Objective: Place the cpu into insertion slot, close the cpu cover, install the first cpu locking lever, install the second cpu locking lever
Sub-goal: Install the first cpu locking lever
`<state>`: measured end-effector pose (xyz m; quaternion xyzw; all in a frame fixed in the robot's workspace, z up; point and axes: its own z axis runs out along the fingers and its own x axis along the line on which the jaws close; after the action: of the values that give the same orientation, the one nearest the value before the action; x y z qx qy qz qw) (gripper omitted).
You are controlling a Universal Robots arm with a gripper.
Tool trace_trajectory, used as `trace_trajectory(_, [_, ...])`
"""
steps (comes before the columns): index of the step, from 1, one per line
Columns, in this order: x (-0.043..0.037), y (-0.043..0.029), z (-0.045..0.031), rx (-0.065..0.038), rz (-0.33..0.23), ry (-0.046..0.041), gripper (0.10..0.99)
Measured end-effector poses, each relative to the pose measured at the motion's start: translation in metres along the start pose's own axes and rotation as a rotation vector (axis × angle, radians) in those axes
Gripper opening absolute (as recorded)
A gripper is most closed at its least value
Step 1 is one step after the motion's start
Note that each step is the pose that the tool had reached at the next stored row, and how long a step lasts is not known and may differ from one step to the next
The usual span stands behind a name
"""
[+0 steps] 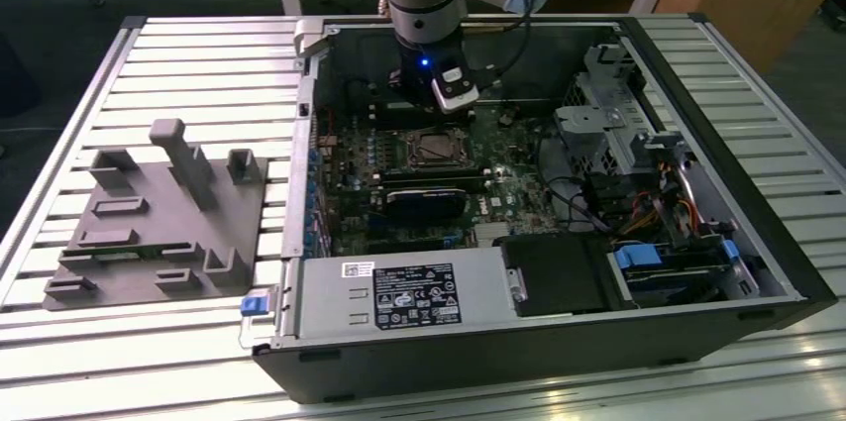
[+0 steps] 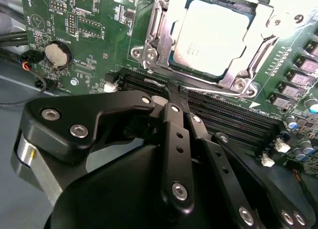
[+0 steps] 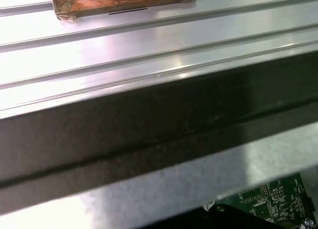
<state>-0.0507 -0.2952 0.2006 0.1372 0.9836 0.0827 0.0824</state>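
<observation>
Closest to the second wrist camera, I see my gripper with its fingers pressed together, grasping nothing. Just beyond the tips run the dark memory slots, then the socket. I find the cpu seated in the socket, its grey top showing through the cpu cover, which appears lowered around it. I judge the lever step is in hand; the next move calls for a clenched tip pushing a thin lever sideways. Farther off, the exterior view shows the arm over the open case on the slatted counter.
</observation>
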Motion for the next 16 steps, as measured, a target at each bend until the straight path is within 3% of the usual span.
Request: trace_trajectory(16, [-0.0003,-0.0007,0.0030,0.003,0.009,-0.0021,0.106])
